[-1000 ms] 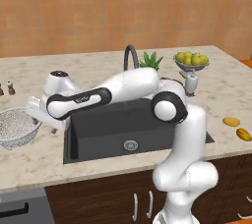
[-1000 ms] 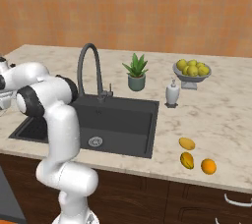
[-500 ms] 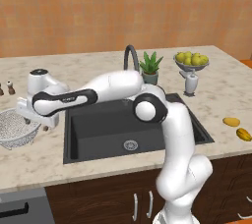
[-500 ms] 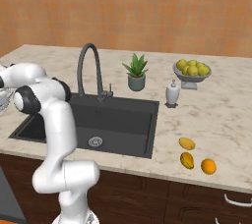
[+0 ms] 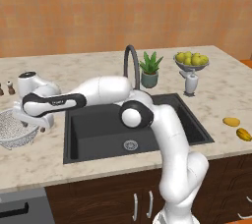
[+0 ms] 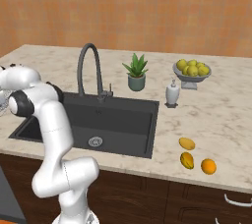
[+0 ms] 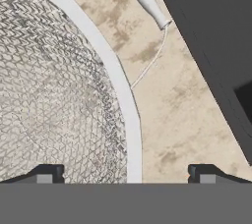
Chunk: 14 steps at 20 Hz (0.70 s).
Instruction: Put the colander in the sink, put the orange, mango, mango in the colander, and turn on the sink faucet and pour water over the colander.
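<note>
The speckled mesh colander (image 5: 12, 128) stands on the counter left of the black sink (image 5: 98, 129). My gripper (image 5: 35, 124) hangs open over its sink-side edge. In the hand view the white rim of the colander (image 7: 116, 80) runs between the two fingertips (image 7: 47, 174), mesh on one side and bare counter on the other, with nothing gripped. The sink faucet (image 5: 130, 64) arches over the basin, and no water runs. Two mangos (image 6: 186, 143) (image 6: 187, 160) and the orange (image 6: 208, 166) lie on the counter right of the sink (image 6: 118, 120).
A bowl of yellow-green fruits (image 5: 191, 61), a soap dispenser (image 5: 190, 83) and a potted plant (image 5: 150, 69) stand behind the sink. Two small shakers (image 5: 10, 89) stand behind the colander. My arm stretches across the basin's left part.
The arm has swung further left and lowered the hand from over the sink's left edge to the colander's rim. The jaws stayed open.
</note>
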### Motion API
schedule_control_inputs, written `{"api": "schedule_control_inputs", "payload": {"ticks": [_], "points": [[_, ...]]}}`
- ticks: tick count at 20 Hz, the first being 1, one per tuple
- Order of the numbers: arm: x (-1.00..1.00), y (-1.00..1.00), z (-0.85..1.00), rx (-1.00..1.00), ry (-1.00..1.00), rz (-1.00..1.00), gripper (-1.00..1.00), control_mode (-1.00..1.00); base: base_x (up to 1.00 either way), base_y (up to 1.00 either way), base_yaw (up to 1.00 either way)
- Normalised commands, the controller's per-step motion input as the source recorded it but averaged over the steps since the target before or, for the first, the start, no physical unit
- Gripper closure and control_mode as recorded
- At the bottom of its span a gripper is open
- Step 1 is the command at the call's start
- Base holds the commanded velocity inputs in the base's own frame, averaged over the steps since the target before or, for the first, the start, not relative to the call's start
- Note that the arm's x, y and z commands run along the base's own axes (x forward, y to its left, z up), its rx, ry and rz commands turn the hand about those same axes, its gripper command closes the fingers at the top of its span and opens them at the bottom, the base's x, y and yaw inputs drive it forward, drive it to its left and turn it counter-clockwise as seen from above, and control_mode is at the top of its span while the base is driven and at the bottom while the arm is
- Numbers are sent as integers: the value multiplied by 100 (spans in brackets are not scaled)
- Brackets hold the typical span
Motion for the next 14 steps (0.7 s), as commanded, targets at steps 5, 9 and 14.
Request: {"api": "schedule_control_inputs", "payload": {"ticks": [5,9,14], "points": [[21,-3,-35,5,0,0,-100,-100,0,0,0],[18,0,-28,5,0,0,-100,-100,0,0,0],[1,5,-54,8,2,0,100,-100,0,0,0]]}}
